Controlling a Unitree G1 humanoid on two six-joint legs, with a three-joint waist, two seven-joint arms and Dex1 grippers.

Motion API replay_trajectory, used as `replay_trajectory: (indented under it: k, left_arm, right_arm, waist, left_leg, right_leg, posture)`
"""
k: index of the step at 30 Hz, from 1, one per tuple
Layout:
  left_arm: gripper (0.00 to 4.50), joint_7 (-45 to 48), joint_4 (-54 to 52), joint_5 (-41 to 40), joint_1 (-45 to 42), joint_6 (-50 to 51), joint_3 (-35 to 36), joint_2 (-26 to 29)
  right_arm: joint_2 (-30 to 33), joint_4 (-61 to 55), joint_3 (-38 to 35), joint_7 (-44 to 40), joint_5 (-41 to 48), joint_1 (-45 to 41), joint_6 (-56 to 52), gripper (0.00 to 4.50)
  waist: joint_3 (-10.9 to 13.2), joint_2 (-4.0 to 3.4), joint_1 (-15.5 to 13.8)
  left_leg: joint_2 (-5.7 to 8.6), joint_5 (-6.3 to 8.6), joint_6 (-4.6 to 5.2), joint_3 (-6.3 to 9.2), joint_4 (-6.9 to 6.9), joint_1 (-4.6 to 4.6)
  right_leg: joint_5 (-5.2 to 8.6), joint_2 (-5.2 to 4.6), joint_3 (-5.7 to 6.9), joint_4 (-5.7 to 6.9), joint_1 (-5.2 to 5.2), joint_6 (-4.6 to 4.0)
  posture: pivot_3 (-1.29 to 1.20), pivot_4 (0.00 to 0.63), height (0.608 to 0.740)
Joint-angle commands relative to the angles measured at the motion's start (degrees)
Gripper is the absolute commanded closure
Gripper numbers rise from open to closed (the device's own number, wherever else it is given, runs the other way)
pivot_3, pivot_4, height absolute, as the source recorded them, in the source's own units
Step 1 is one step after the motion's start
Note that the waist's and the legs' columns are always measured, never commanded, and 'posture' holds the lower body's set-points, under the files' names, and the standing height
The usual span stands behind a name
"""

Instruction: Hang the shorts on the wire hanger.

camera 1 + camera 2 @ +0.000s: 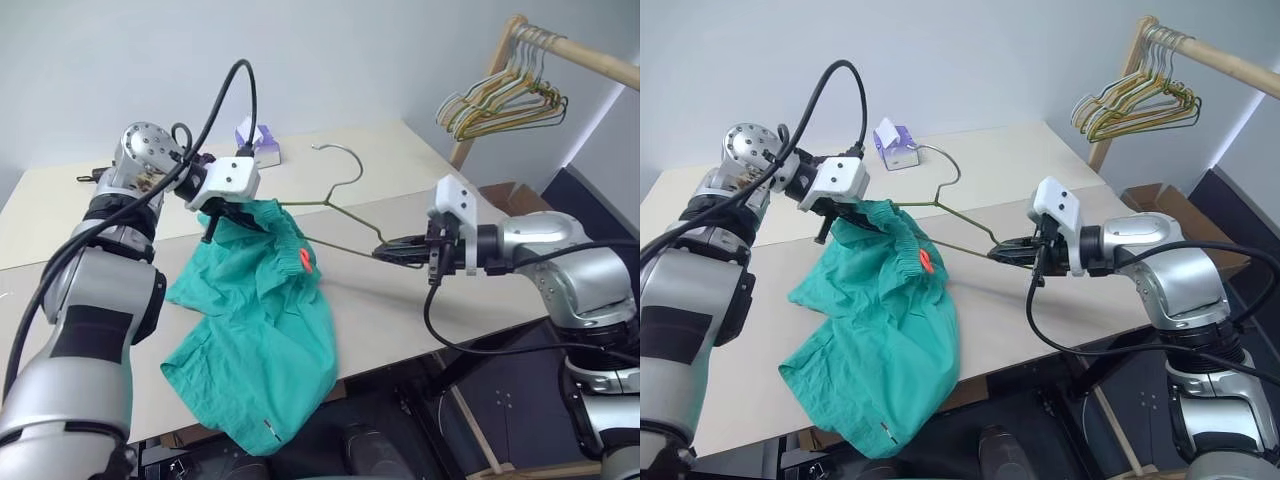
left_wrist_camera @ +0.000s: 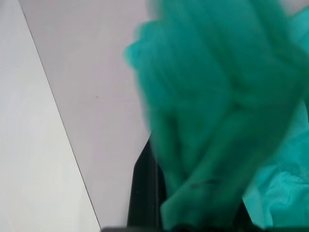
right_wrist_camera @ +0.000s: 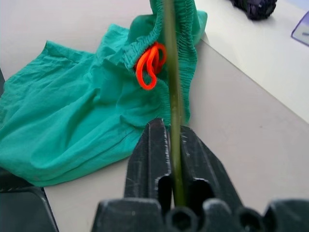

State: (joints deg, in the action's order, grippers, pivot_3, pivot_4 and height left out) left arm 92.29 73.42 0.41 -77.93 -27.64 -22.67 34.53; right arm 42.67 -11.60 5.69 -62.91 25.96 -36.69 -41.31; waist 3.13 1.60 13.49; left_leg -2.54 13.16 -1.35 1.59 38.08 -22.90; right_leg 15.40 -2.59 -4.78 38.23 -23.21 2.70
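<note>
The left gripper, left of centre in the head views, is clamped on the waistband of the shorts; in its wrist view teal cloth bunches between the black fingers. The right gripper, right of centre, pinches one corner of the wire hanger, the wire running between its fingers, though how firm that pinch is cannot be judged. The hanger's far end seems threaded into the waistband near the orange loop; most of the fabric sags onto the table and over its front edge. The hanging weight could drag the cloth off the wire if either grip slackens. Beyond lie the pale tabletop, a small purple box, and, upper right, a wooden rail with bunched hangers.
</note>
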Motion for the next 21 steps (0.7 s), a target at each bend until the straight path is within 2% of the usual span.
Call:
replay_trajectory:
  k: [1,8,11,16,21]
  left_arm:
    - [4.5,0.21,-1.98,-4.73,0.03,2.82,1.0,1.56]
    - [4.5,0.21,-4.85,-10.93,2.79,8.1,1.31,3.79]
    - [4.5,0.21,-5.64,-11.96,3.61,9.2,1.38,4.65]
    - [4.5,0.21,-7.23,-13.77,4.97,11.04,-0.06,5.87]
    - [4.5,0.21,-9.41,-15.89,5.91,11.32,-4.64,7.1]
  right_arm:
    - [1.23,1.05,-4.3,1.93,-0.41,1.16,2.28,3.14]
    - [4.09,-0.61,-19.08,8.02,3.07,11.69,0.73,0.79]
    - [2.82,-4.96,-24.85,11.2,6.98,17.4,-1.3,0.02]
    - [-0.92,-10.69,-28.19,17.35,12.18,25.12,-2.46,0.02]
    - [-0.16,-11.0,-24.98,19.41,13.76,23.45,-2.69,0.02]
  waist:
    - [0.0,0.0,-0.04]
    - [0.0,0.0,-0.17]
    - [0.0,0.0,-0.1]
    - [0.0,-0.01,0.19]
    - [0.0,-0.01,0.15]
  left_leg:
    - [0.0,0.0,0.0,0.0,0.0,0.0]
    - [0.0,0.0,0.0,0.03,0.01,-0.06]
    - [0.01,0.0,0.0,0.02,0.0,0.01]
    - [-0.01,0.0,0.0,0.01,0.0,0.09]
    - [0.0,0.0,0.0,-0.03,-0.01,0.08]
  right_leg:
    - [0.0,0.0,0.0,0.0,0.0,0.0]
    - [0.0,-0.01,0.03,-0.03,0.0,-0.01]
    - [0.0,-0.01,0.01,0.01,0.04,-0.01]
    - [0.01,0.05,-0.04,0.03,0.11,0.01]
    - [0.01,0.04,-0.1,0.01,0.09,0.01]
  posture:
    - [-0.2,0.0,0.74]
    - [-0.2,0.0,0.74]
    - [-0.2,0.0,0.74]
    - [-0.2,0.011,0.74]
    - [-0.21,0.013,0.74]
